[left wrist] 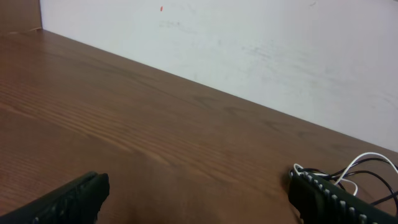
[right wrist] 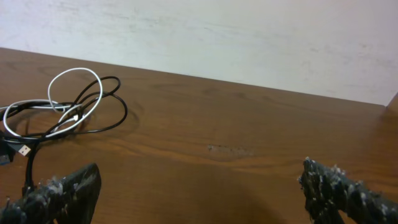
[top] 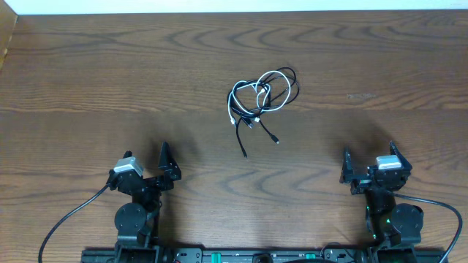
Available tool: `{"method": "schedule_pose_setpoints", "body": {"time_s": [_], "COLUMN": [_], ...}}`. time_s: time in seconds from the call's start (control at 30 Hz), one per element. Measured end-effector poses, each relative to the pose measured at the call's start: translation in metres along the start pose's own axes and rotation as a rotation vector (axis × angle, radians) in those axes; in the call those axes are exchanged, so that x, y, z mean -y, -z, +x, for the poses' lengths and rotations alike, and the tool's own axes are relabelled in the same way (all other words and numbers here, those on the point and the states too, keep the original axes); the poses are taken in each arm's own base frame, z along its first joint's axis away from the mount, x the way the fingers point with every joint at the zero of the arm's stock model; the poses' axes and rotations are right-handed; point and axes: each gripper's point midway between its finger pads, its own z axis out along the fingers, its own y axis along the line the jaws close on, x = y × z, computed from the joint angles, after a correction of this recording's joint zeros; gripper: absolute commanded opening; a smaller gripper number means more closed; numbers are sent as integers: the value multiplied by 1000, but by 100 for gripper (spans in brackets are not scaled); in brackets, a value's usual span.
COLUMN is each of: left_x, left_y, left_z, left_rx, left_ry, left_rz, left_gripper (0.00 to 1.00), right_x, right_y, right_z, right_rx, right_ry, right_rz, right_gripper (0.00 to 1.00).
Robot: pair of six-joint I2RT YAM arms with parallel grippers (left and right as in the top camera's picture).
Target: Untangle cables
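The left gripper [left wrist: 199, 208] and right gripper [right wrist: 202, 196] are held wide open well above the table [top: 110, 73], with nothing gripped. Farther out, the tangled cables [top: 262, 95] are seen ahead-right of the left gripper and ahead-left of the right, well apart from both.

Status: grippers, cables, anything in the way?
Left gripper open, empty. Right gripper open, empty. Cables in one tangle ahead of both, white looped among black, untouched. Nothing seen in the way.
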Motion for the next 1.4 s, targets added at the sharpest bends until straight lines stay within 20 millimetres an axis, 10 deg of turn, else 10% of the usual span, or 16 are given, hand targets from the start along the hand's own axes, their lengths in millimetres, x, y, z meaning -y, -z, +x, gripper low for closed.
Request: {"method": "schedule_pose_setpoints", "body": {"time_s": [1.4], "left_x": [0], "left_y": [0], "left_z": [0], "left_rx": [0], "left_ry": [0], "left_rz": [0], "left_gripper": [98], "right_x": [-21], "right_y": [1], "right_z": [-5], "right_rx": [20], "right_ry": [-42], "right_rz": [-125], "right_gripper": [99]}}
